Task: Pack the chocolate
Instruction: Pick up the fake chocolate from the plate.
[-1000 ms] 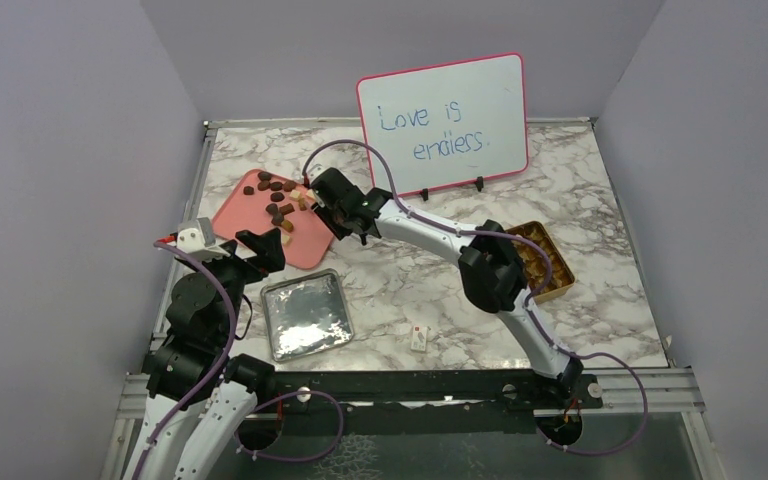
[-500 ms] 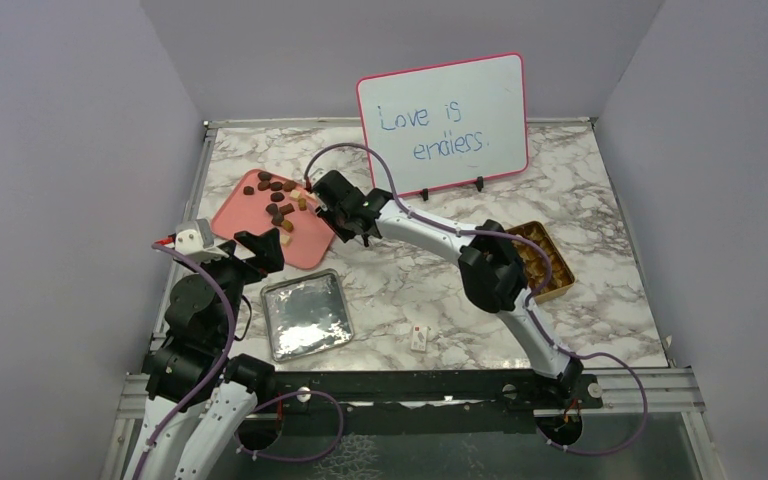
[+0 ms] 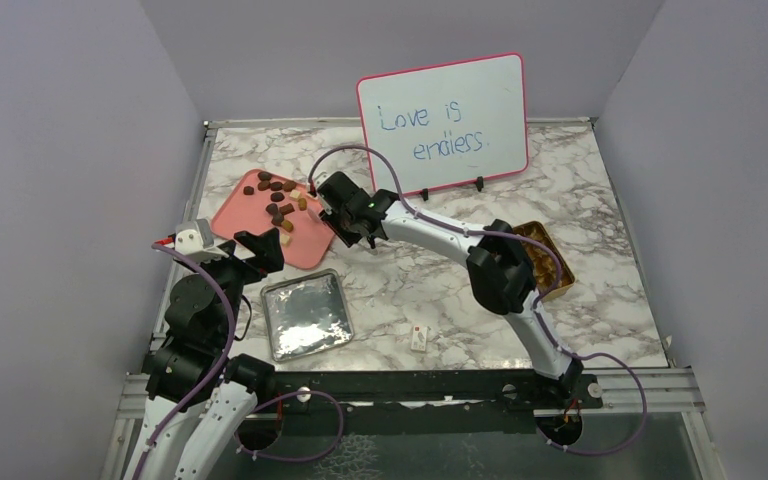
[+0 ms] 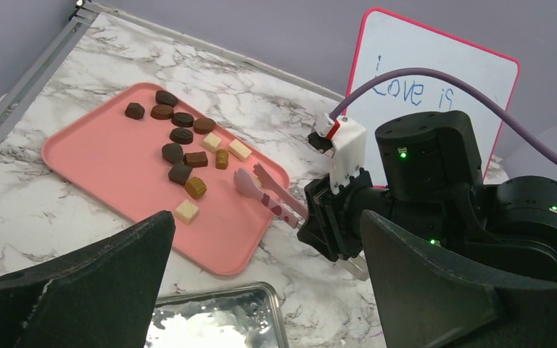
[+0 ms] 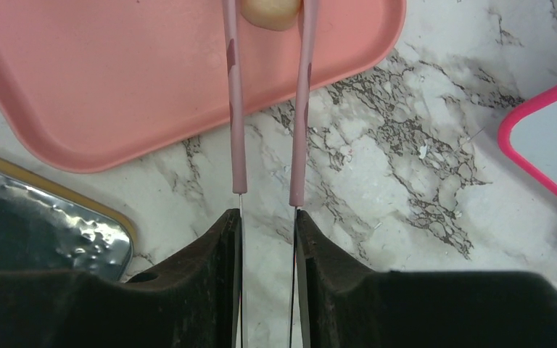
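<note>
**A:** Where is the chocolate?

**B:** The chocolate lies loose on the pink tray, bunched toward the tray's far corner. The tray sits slantwise by the tabletop's left edge. The pieces are mostly dark brown, with a few tan or cream.

**A:** And the right gripper?

**B:** The right gripper is clamped on the handles of the pink tongs, beside the tray's right edge. The tong tips reach in over the tray with one cream piece between them. I cannot tell whether that piece is off the tray.

**A:** The left one?

**B:** The left gripper hangs by the tray's near edge with its jaws wide apart and nothing in them. A silver tin lies just to its right, toward the table's near edge.

**A:** What else is there?

**B:** A gold box sits toward the right edge, partly behind the right arm. A white tag lies by the near edge, and a whiteboard stands at the far edge.
</note>
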{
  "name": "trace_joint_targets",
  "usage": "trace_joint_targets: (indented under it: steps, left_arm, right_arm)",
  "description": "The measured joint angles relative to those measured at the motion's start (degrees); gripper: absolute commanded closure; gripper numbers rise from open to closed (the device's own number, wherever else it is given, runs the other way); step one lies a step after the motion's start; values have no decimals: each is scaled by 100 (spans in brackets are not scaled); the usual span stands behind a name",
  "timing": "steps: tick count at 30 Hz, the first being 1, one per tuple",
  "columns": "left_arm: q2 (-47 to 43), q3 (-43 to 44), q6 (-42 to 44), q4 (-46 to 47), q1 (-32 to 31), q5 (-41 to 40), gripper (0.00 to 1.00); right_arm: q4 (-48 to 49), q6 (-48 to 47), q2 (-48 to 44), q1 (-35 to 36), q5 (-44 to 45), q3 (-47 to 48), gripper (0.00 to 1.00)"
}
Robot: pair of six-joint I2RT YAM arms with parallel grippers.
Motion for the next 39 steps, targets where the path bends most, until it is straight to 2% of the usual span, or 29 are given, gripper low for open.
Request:
trace_joint_targets:
  steps: [25, 34, 39]
  left_arm:
    - [7, 0, 17, 0, 0, -2, 1]
    - [46, 0, 20, 4, 0, 0, 1]
    - [63, 0, 22, 7, 0, 2, 1]
  right_arm:
    - [-81, 721, -1532, 0, -492, -1316, 67]
    - [-452, 1257, -2828, -48, 20, -2426, 67]
    - [-859, 1578, -3324, -304, 372, -2771, 66]
